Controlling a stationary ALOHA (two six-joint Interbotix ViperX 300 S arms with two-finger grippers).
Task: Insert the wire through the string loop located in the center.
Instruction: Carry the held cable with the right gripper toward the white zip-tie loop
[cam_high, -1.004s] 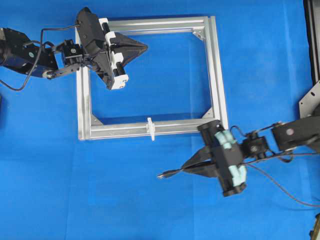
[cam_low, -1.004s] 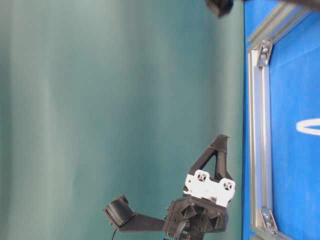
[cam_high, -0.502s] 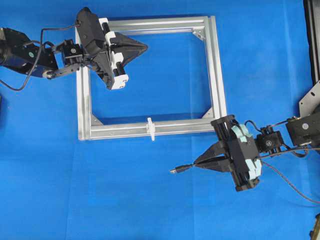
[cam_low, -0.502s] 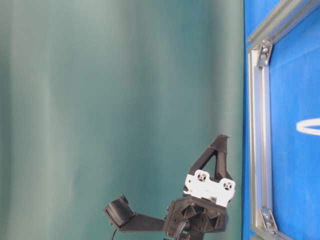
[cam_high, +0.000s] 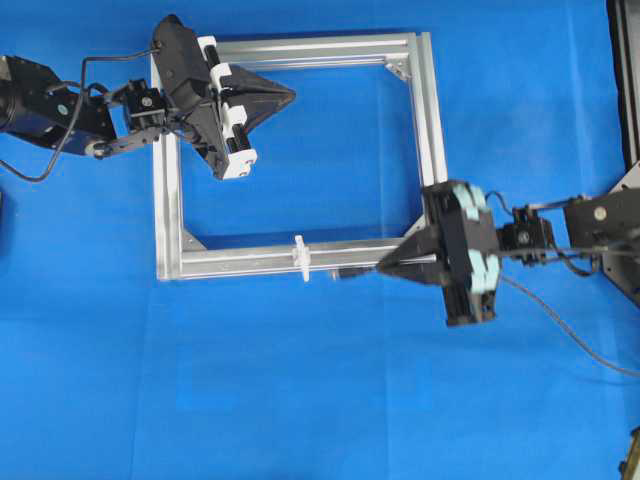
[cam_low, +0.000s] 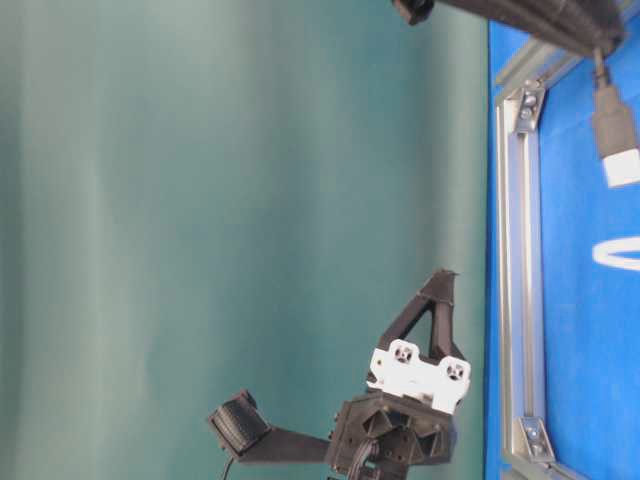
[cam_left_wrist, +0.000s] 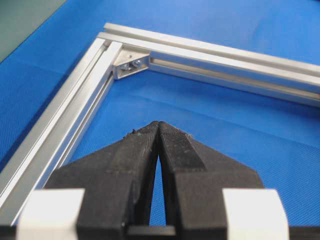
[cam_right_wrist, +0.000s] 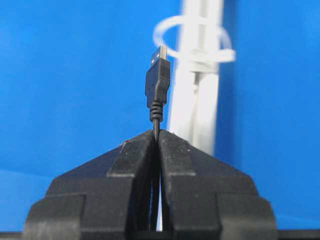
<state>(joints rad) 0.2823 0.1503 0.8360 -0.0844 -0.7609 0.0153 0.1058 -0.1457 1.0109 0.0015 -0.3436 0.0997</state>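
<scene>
The right black gripper (cam_right_wrist: 156, 134) is squeezed tight on the long thin black wire (cam_right_wrist: 157, 85), just behind its little dark plug. The plug sticks straight out past the fingertips, silvery tip first, pointing at the tiny white string loop (cam_high: 300, 257). The loop stands on the near bar of the silver square metal frame (cam_high: 432, 140). The plug is near the loop, not inside it. The left black gripper (cam_left_wrist: 158, 125) is pressed shut, holding nothing, above the frame's far left corner.

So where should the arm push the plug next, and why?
Probably a little toward the far side first, then straight ahead toward the string loop. The right gripper is shut on the wire, and the plug's tip sits just short of the loop, by its near edge, not through.
</scene>
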